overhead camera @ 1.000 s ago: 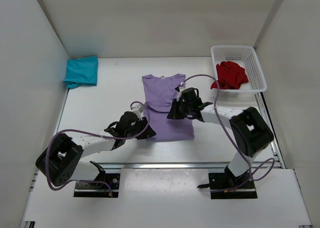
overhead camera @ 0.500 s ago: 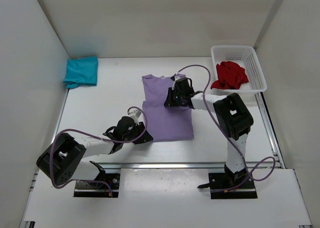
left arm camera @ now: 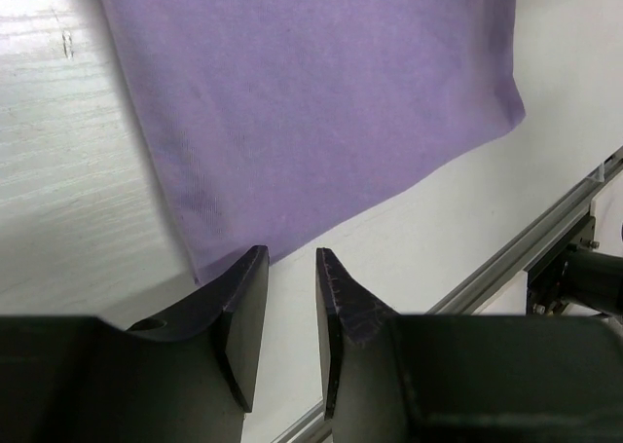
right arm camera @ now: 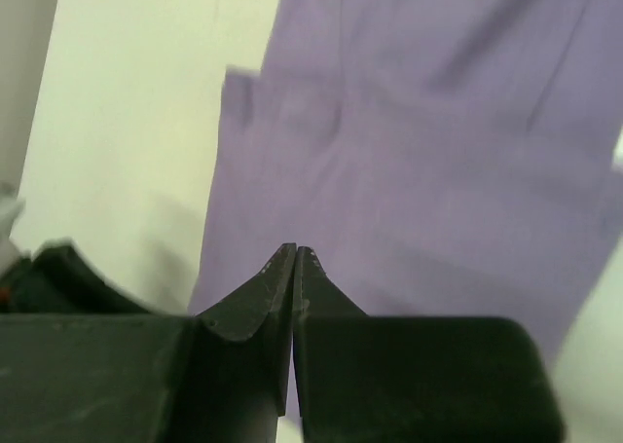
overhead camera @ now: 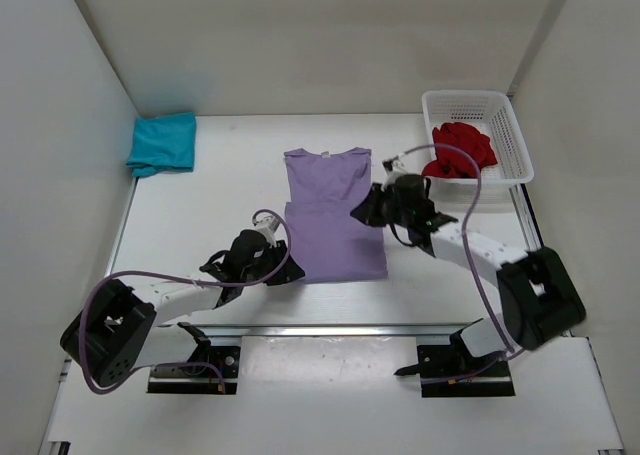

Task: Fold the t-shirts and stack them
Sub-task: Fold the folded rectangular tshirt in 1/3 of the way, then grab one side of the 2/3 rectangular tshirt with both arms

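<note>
Meanwhile, the purple shirt [overhead camera: 333, 215] lies flat in the middle of the surface [overhead camera: 220, 185], its long axis running away from the arms. The left end effector [left arm camera: 290, 258], jaws slightly apart and empty, sits just off the shirt's near-left corner. The right end effector [right arm camera: 294, 253], closed on nothing, hovers over its right edge.
</note>
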Action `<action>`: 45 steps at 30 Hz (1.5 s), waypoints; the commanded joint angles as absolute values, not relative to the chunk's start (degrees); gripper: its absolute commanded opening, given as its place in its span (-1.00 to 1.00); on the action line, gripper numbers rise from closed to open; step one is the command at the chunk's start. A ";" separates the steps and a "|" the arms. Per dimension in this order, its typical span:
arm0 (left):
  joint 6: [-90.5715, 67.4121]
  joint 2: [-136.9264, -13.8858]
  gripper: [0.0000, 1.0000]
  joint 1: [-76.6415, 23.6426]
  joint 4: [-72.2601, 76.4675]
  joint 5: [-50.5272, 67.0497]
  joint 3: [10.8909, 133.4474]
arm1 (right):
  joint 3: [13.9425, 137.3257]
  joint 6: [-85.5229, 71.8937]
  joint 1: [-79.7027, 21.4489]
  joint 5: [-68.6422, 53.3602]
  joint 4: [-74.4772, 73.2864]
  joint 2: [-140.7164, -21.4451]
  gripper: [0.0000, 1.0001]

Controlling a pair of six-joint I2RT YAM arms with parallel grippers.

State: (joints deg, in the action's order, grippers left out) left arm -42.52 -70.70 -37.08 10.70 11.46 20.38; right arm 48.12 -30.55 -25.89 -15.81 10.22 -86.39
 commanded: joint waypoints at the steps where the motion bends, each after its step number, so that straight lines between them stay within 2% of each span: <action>1: -41.66 -70.05 -0.25 -37.79 9.49 11.07 21.62 | 35.81 -34.89 -26.37 -15.82 14.77 -77.47 -1.00; 5: -41.31 -69.53 -0.25 -37.27 8.97 11.16 20.39 | 22.88 -37.00 -22.77 -17.22 14.77 -69.10 -1.00; 9: -41.40 -66.28 -0.22 -35.78 7.57 10.11 18.98 | 16.28 -36.65 -21.97 -16.79 13.36 -65.04 -0.99; 17: -40.60 -63.90 -0.14 -34.36 4.57 9.84 16.53 | 11.61 -36.65 -23.29 -13.89 11.95 -63.47 -1.00; 18: -40.69 -63.64 -0.08 -34.45 4.40 9.67 16.00 | 11.60 -36.48 -23.12 -13.97 11.08 -62.24 -0.95; 20: -40.69 -63.37 0.01 -34.98 4.13 8.62 15.56 | 11.86 -35.95 -23.03 -14.94 9.85 -57.86 -0.56; 23: -40.86 -63.72 0.12 -34.36 4.48 8.88 14.94 | 11.16 -36.47 -22.50 -13.81 8.09 -51.27 -0.18; 26: -41.22 -64.60 0.18 -34.19 5.80 8.36 14.77 | 9.23 -36.56 -20.14 -15.02 7.03 -49.22 -0.11; 29: -41.31 -67.84 0.20 -35.15 6.68 8.35 15.47 | 7.74 -36.12 -16.71 -19.23 8.17 -52.11 -0.11; 33: -40.70 -70.05 0.13 -36.56 6.77 8.35 16.35 | 9.31 -35.42 -18.63 -20.56 9.57 -58.69 -0.16; 36: -40.96 -70.49 -0.07 -35.95 6.68 7.83 16.17 | 9.41 -35.77 -19.34 -23.54 12.21 -62.65 -0.17; 38: -41.04 -70.58 -0.13 -36.04 6.68 8.26 15.82 | 9.93 -35.77 -18.99 -24.69 13.18 -65.29 -0.20; 41: -40.87 -71.18 -0.22 -35.95 7.12 8.00 15.99 | 10.02 -35.86 -19.24 -24.61 14.32 -67.23 -0.41; 45: -41.22 -71.55 -0.56 -36.56 7.47 7.74 16.44 | 10.55 -36.38 -19.51 -24.17 16.51 -66.71 -0.82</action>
